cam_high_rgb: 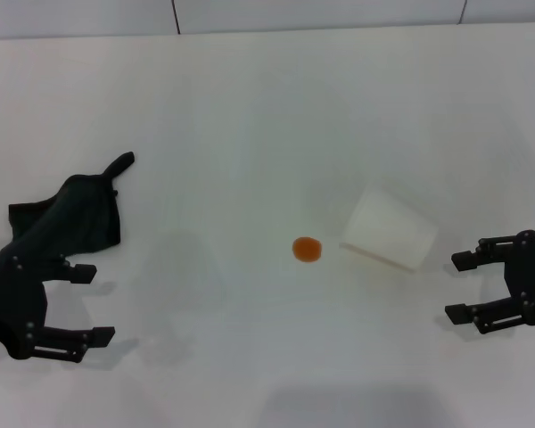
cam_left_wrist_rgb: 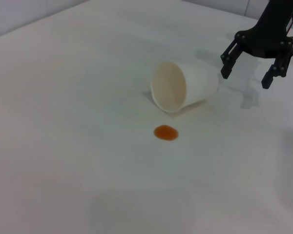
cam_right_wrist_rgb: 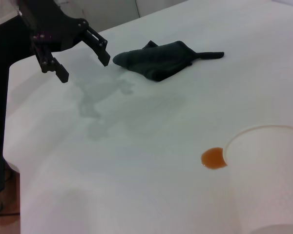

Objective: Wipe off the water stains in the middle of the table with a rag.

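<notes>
The water stain (cam_high_rgb: pixel 307 249) is a small round orange-brown spot near the middle of the white table (cam_high_rgb: pixel 250 116). It also shows in the wrist views as a stain (cam_left_wrist_rgb: pixel 166 132) (cam_right_wrist_rgb: pixel 214 158) beside the cup. The black rag (cam_high_rgb: pixel 71 214) (cam_right_wrist_rgb: pixel 161 58) lies crumpled at the far left, its pointed tail aimed away from me. My left gripper (cam_high_rgb: pixel 91 305) (cam_right_wrist_rgb: pixel 84 69) hovers open just in front of the rag, holding nothing. My right gripper (cam_high_rgb: pixel 456 287) (cam_left_wrist_rgb: pixel 245 78) stands open and empty at the right edge, beside the cup.
A whitish plastic cup (cam_high_rgb: pixel 390 228) (cam_left_wrist_rgb: pixel 183 87) (cam_right_wrist_rgb: pixel 263 180) lies tipped on its side just right of the stain, its mouth toward the stain. The table's near left edge (cam_right_wrist_rgb: pixel 10 146) shows in the right wrist view.
</notes>
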You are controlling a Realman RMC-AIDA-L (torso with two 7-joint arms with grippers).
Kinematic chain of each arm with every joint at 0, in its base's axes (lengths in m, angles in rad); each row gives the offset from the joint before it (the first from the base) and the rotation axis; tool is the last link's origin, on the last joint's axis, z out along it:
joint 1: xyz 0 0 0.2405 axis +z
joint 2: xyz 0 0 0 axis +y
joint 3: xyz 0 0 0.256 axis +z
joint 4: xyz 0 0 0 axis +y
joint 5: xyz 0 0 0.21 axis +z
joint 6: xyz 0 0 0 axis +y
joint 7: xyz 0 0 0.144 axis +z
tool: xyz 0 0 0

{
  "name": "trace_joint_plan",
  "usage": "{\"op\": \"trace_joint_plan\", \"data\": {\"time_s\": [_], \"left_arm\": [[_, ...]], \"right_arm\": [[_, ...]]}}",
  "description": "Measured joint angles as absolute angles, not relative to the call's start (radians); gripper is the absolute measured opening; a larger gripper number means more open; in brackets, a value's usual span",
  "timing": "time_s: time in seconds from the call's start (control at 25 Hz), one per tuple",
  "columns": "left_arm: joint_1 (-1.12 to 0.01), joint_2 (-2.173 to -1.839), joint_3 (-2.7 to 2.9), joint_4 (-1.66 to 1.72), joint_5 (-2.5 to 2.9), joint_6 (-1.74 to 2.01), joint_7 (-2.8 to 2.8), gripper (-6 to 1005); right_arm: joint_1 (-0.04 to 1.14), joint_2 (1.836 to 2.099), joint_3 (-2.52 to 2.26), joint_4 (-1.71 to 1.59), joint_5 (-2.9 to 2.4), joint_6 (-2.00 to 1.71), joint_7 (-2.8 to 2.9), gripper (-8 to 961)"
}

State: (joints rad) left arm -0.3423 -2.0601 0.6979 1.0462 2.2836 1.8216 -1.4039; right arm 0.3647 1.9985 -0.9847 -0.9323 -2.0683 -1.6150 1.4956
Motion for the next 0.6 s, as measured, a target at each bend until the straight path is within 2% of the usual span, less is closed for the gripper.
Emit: {"op": "trace_joint_plan", "data": {"time_s": [0.6], "left_arm": [[-0.344, -2.062, 0.698, 1.046, 2.290, 1.812, -1.404, 888]], "right_arm": [[0.369, 2.005, -0.986, -0.933, -2.063, -1.593, 1.496, 794]]}}
